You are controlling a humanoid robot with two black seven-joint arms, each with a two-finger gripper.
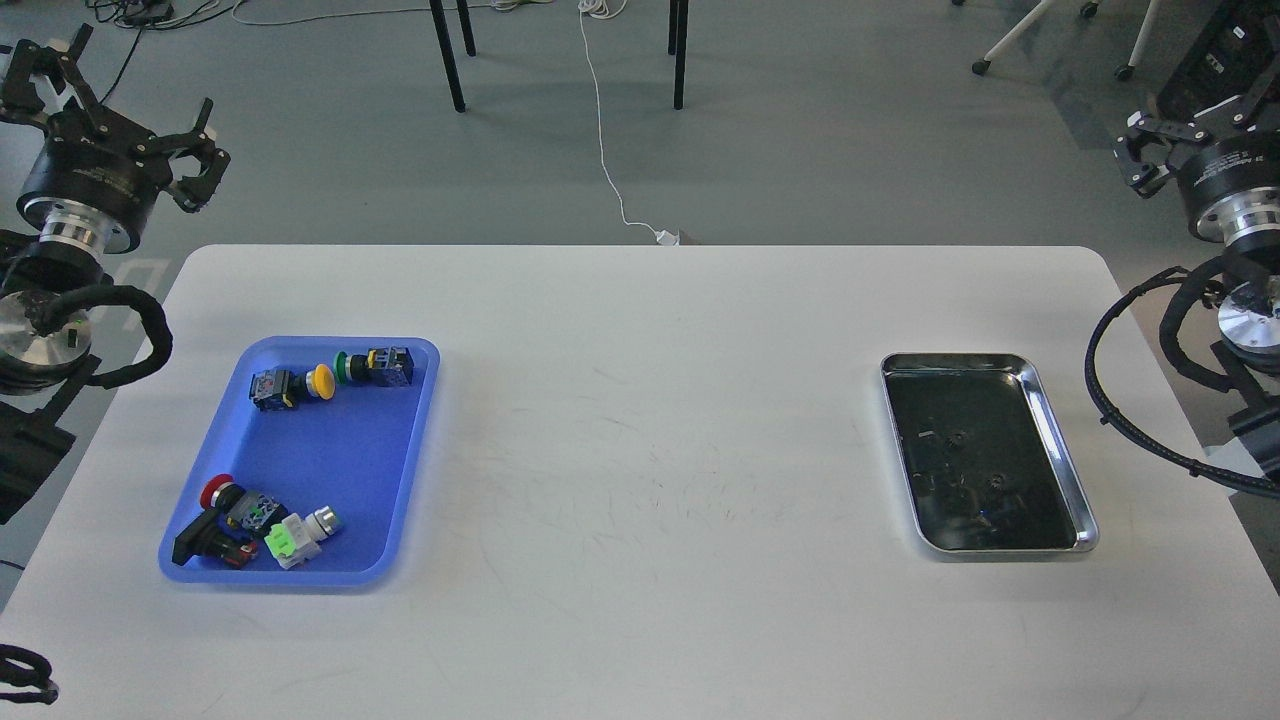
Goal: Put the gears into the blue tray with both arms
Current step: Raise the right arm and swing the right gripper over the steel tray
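The blue tray (405, 455) lies on the left of the white table and holds several push-button switches. Tiny dark gears (958, 437) are faintly visible on the dark bottom of the steel tray (1060, 440) on the right, another gear (996, 482) among them. My left gripper (130, 100) hangs open off the table's far left corner, well behind the blue tray, with nothing in it. Off the far right corner, my right gripper (1190, 125) is also open and empty, behind and to the right of the steel tray.
In the blue tray, switches with yellow (320, 381) and green caps lie at the back, and ones with a red cap (217, 492) and a pale green part at the front. Black cable loops (1110, 400) hang beside the table's right edge. Chair legs and a white cord are on the floor beyond.
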